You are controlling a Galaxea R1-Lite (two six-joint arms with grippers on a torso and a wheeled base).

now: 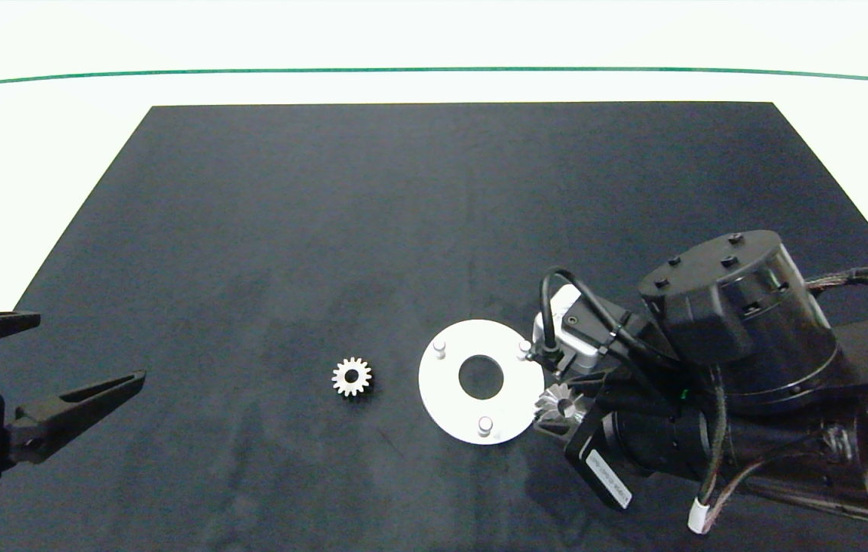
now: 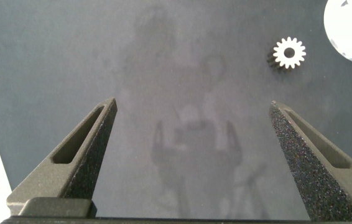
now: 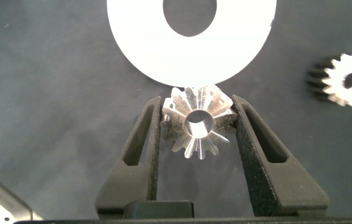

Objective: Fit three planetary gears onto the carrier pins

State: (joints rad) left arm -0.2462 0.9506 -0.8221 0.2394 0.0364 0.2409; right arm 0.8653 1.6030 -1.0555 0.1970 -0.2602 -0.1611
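The white disc [image 1: 442, 387] lies on the black mat with three bare carrier pins [image 1: 439, 349] in a triangle around its centre hole. My right gripper [image 3: 196, 102] is shut on one silver planetary gear [image 3: 196, 124], which it holds at the disc's [image 3: 132, 43] near-right rim, beside the pins and on none of them. A second gear [image 1: 351, 377] lies flat on the mat, left of the disc. A third gear lies on the mat, right of the disc. My left gripper [image 2: 191, 121] hovers open at the mat's left edge, far from that gear [image 2: 288, 53].
The black mat [image 1: 434, 215] covers most of the white table, and a green line runs along the far side. My right arm's bulky wrist [image 1: 741, 337] hangs over the mat's near-right corner.
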